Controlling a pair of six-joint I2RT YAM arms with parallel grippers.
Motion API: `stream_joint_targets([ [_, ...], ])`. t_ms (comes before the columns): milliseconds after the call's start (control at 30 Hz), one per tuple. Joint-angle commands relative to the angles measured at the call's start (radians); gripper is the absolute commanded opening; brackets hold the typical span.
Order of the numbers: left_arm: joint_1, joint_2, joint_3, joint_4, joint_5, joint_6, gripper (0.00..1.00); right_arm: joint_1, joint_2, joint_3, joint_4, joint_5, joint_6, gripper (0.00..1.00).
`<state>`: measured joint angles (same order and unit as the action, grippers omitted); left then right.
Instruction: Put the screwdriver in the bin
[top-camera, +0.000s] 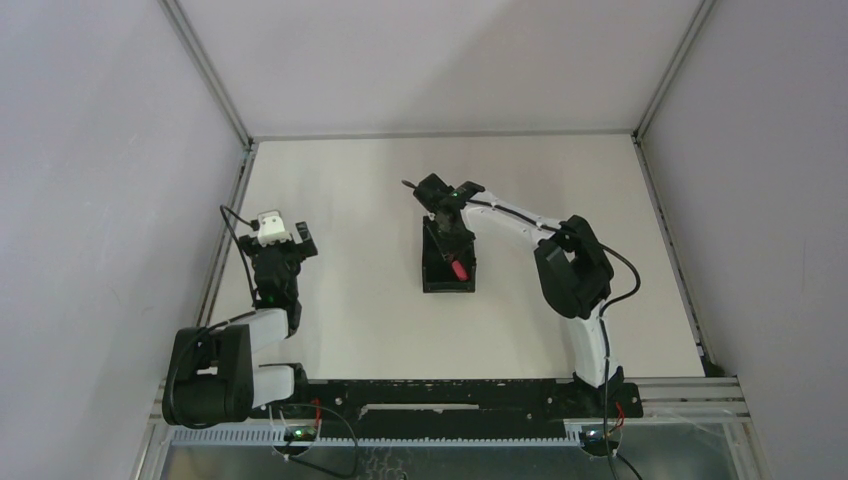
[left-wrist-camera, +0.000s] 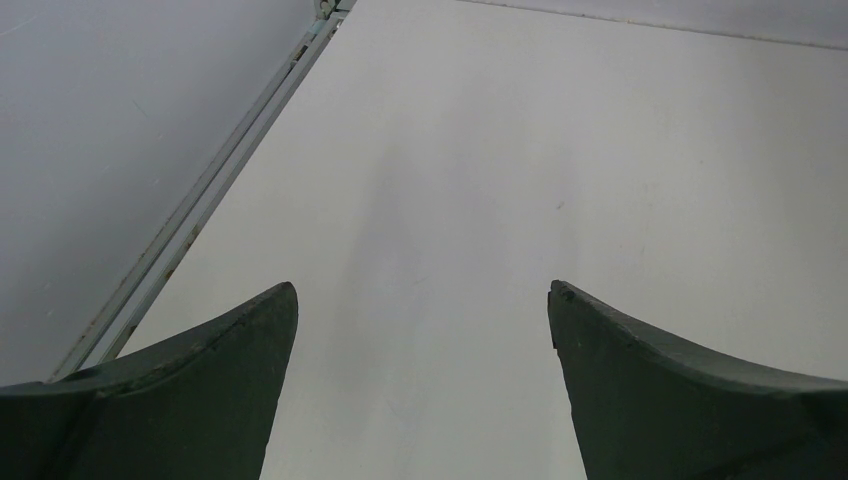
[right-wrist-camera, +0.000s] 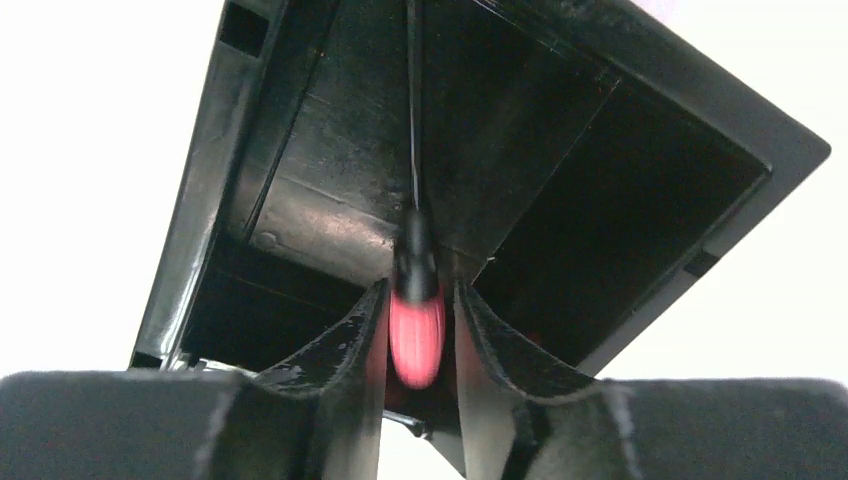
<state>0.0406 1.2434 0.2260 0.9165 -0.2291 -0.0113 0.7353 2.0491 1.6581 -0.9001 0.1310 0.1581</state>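
Pale grey walls close in a plain white desk (top-camera: 350, 200), and near its middle the right tool (right-wrist-camera: 420, 290) hangs over the bin (right-wrist-camera: 190, 200), its fingers dipped inside the walls. The screwdriver (right-wrist-camera: 416, 335) is already within the bin: its red handle sits between the two fingers and its thin black shaft runs away along the bin's floor. The fingers stand a little apart, and the handle looks smeared while they look sharp, so I judge it loose rather than gripped. The step in hand seems to be the release. It would go best if the fingers spread wider first, then rise straight up, so neither pad drags the handle back out or knocks a wall. The left tool (left-wrist-camera: 422, 290) waits well apart, spread wide over bare desk, holding nothing. I can read no brand, label or lettering anywhere.
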Motion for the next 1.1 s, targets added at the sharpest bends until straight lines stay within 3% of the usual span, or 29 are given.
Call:
stream_joint_targets([
  [0, 0.004, -0.01, 0.024, 0.022, 0.007, -0.012, 1.0, 0.007, 0.001, 0.016, 0.033, 0.031, 0.02, 0.38],
  [333, 0.004, -0.01, 0.024, 0.022, 0.008, -0.012, 1.0, 0.031, -0.217, 0.037, 0.051, 0.04, 0.029, 0.39],
  [367, 0.003, -0.01, 0.023, 0.022, 0.007, -0.012, 1.0, 0.03, -0.256, 0.016, 0.067, 0.038, 0.022, 0.45],
  [400, 0.005, -0.01, 0.023, 0.022, 0.007, -0.012, 1.0, 0.03, -0.297, -0.011, 0.082, 0.034, 0.015, 0.59],
  [433, 0.004, -0.01, 0.024, 0.022, 0.007, -0.012, 1.0, 0.029, -0.347, -0.046, 0.121, 0.028, 0.005, 0.91],
  [467, 0.004, -0.01, 0.023, 0.022, 0.007, -0.012, 1.0, 0.027, -0.396, -0.091, 0.159, 0.015, -0.005, 0.99],
  [600, 0.004, -0.01, 0.024, 0.022, 0.007, -0.012, 1.0, -0.017, -0.614, -0.284, 0.322, -0.067, -0.024, 1.0],
  [767, 0.004, -0.01, 0.023, 0.022, 0.008, -0.012, 1.0, -0.164, -0.85, -0.511, 0.444, -0.159, 0.011, 1.0],
  [1067, 0.003, -0.01, 0.025, 0.022, 0.008, -0.012, 1.0, -0.412, -1.251, -0.976, 0.62, -0.133, 0.112, 1.0],
])
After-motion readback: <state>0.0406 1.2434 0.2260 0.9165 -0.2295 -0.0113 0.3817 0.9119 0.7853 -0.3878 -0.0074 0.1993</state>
